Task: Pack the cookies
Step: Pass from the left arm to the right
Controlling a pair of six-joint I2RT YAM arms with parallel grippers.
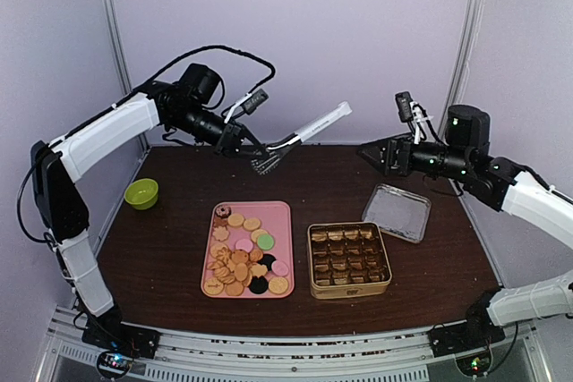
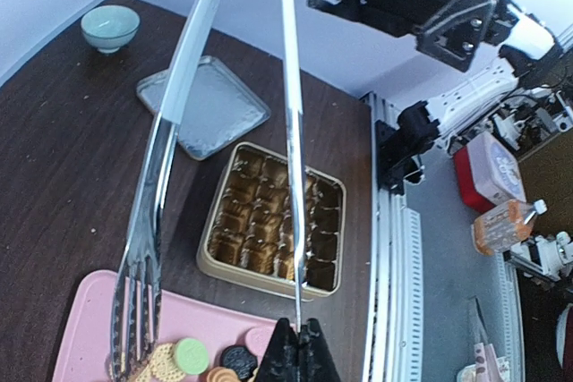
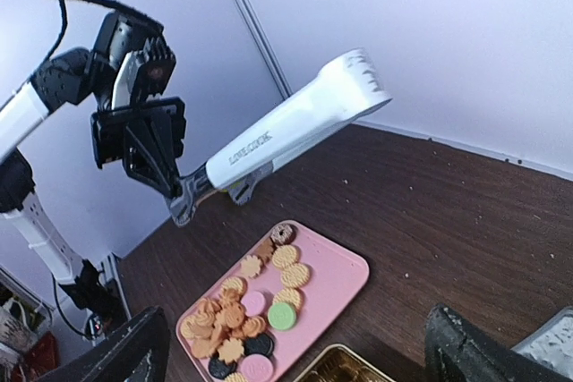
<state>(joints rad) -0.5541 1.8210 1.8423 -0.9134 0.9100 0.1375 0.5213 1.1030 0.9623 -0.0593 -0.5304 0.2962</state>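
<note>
Top external view first: the left gripper (image 1: 248, 144) hangs over the back of the table with its fingers pressed tight on a pair of tongs (image 1: 313, 129). It grips them low down, near the metal working end. The white handle sticks up and to the right, towards the right gripper, and the forked tips droop just past the far edge of the pink tray (image 1: 283, 214), clear of the tabletop.

From the left wrist camera, one thin metal blade of the tongs rises straight out from between the closed fingers (image 2: 288, 351), while the other blade, the one ending in tines, stands free to the side.

The right gripper (image 1: 367, 151) is raised over the back right of the table and holds nothing. Its wrist camera shows its fingers (image 3: 125, 351) spread wide, one at each lower corner of the view.

The cookies (image 1: 243, 257) all lie on the pink tray at the front middle of the table. They are mostly tan rounds and flower shapes heaped towards the near end, with a few pink, black and green discs among them.

Just beside the tray, on its right, sits a gold tin (image 1: 351, 291) divided into small compartments. These look brown inside, though from here I cannot tell whether any biscuit is in them. A silver lid (image 1: 398, 212) lies flat behind the tin, further right. A small green bowl (image 1: 141, 193) stands well apart at the left edge.
</note>
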